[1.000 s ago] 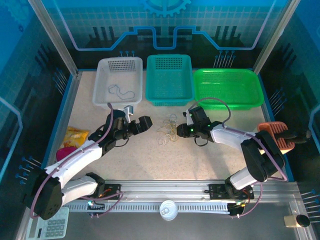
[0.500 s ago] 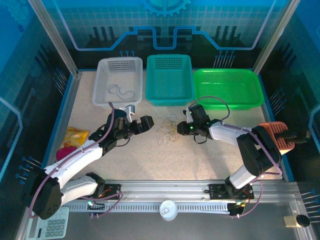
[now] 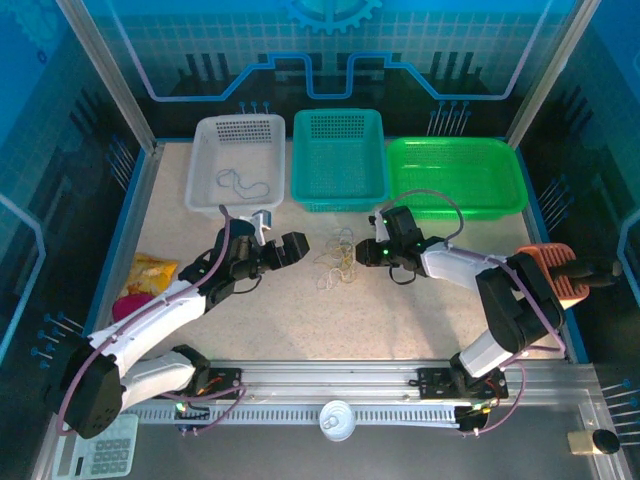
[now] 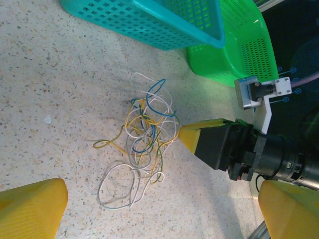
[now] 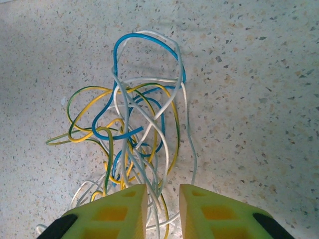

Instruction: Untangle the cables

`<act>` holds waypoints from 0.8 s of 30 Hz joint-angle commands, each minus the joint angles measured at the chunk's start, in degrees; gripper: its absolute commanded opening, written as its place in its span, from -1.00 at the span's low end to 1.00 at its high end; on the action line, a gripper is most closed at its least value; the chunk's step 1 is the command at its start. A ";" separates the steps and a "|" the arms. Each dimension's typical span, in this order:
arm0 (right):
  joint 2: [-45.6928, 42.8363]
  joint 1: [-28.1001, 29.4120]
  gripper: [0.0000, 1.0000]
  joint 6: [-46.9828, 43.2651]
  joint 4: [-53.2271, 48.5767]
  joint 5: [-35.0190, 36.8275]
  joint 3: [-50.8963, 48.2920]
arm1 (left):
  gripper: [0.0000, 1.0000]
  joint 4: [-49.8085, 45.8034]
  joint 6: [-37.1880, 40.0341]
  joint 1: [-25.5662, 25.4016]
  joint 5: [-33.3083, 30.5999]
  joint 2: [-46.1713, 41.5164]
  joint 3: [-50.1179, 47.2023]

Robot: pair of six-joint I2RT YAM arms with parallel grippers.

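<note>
Several thin cables (image 3: 337,262), blue, white, yellow and green, lay in one loose tangle on the speckled worktop (image 3: 420,320), between the two arms and near the front of the teal basket (image 3: 298,165). The left gripper (image 3: 283,240) hovered just left of the tangle, its yellow fingers (image 4: 32,206) spread wide and released, touching no strand. From its wrist camera a white loop trailed out from the tangle's near edge towards those fingers.

The right gripper (image 3: 366,252) reached in from the other side, its tip at the tangle's right edge. Its wrist camera showed the fingers (image 5: 114,211) drawn close with a slim gap between them, and white and yellow strands ran down into that gap. Whether they actually pinched the strands cannot be told. A blue loop arched at the far end of the tangle, away from that gripper.

A white basket (image 3: 205,165) stood left of the teal one with a thin dark cord (image 3: 243,184) lying inside; a green basket (image 3: 455,143) stood to the right.
</note>
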 commanded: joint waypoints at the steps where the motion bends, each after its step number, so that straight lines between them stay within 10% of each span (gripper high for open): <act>1: 2.08 -0.69 -0.56 0.74 1.99 -1.62 1.70 | 0.98 1.77 0.02 -0.69 -0.87 0.46 1.37; 6: 1.94 -0.69 -1.00 0.94 2.59 -3.27 1.68 | 0.98 1.99 -0.08 -0.87 -1.00 0.39 1.21; 24: -18.48 -0.41 -1.00 -3.66 0.66 -6.83 2.19 | 0.98 3.86 -1.02 -1.13 0.05 0.39 1.54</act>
